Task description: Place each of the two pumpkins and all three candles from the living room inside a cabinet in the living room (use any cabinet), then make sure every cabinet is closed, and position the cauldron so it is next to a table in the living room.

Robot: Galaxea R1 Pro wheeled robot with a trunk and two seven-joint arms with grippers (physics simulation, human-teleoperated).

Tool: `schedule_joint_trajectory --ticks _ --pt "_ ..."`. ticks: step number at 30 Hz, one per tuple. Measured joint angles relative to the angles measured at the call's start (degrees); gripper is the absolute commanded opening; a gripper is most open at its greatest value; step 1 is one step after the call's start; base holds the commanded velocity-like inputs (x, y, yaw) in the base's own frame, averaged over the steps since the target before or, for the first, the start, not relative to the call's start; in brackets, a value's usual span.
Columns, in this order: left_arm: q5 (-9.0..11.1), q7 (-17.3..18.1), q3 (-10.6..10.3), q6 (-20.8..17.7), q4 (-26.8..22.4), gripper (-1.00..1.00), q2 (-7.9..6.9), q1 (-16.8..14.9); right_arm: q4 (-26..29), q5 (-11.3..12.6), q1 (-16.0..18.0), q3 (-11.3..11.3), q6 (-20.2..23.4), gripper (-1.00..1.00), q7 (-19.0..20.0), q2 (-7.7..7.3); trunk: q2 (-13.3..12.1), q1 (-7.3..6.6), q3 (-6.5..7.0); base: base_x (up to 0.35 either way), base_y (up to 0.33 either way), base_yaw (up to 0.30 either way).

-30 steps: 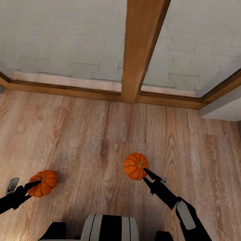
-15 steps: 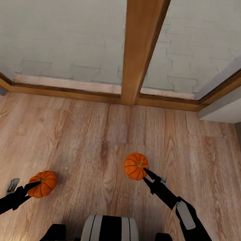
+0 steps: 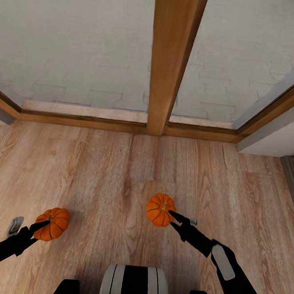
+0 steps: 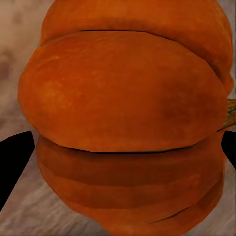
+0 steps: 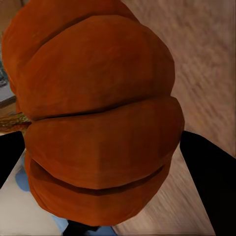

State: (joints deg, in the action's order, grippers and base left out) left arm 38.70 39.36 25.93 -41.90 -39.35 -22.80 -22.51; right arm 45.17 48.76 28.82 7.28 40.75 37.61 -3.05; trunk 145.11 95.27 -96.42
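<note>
A: Where are the two pumpkins?

B: Each is clamped in its own arm, over the wood floor (image 3: pixel 118 171) short of the wooden window post (image 3: pixel 172 60). The left gripper (image 3: pixel 42 224) has its fingers closed on the left pumpkin (image 3: pixel 52 223); the right gripper (image 3: pixel 171 215) has its fingers closed on the right pumpkin (image 3: pixel 160 209), which sits nearer the post.

A: And the cabinet?

B: I can't place it from here. My guess is the base must turn away from the post before either arm can reach a drawer.

A: Do the wrist views add anything?

B: Yes. They show dark fingertips flanking each ribbed body, with the brown stem poking sideways, so each pumpkin lies tipped over in the grip.
</note>
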Motion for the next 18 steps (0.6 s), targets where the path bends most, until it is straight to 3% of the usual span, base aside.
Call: schedule_joint_trajectory --ticks 5,11,16,18 --pt "0.0 0.4 0.0 -1.8 -0.5 -1.00 -0.38 0.0 0.0 0.2 0.0 -0.6 0.2 -1.00 -1.1 0.06 -0.1 -0.13 1.11 0.000 0.000 0.000" --pt "0.2 0.6 -0.2 -10.9 -6.7 -1.00 -0.99 0.1 0.1 0.1 0.0 -1.1 -0.5 -1.00 -0.9 0.06 -0.1 -0.28 2.44 0.000 0.000 0.000" --pt "0.0 0.8 -0.3 -15.3 -8.5 -1.00 -1.16 0.1 0.2 0.2 0.0 -1.6 -3.8 -1.00 -0.5 0.07 -0.2 -0.41 3.54 0.000 0.000 0.000" --pt "0.2 2.1 -0.3 -16.8 -9.0 -1.00 -1.17 0.1 0.2 0.3 0.0 -2.8 -4.2 -1.00 -0.5 0.07 -0.2 -0.47 3.99 0.000 0.000 0.000"
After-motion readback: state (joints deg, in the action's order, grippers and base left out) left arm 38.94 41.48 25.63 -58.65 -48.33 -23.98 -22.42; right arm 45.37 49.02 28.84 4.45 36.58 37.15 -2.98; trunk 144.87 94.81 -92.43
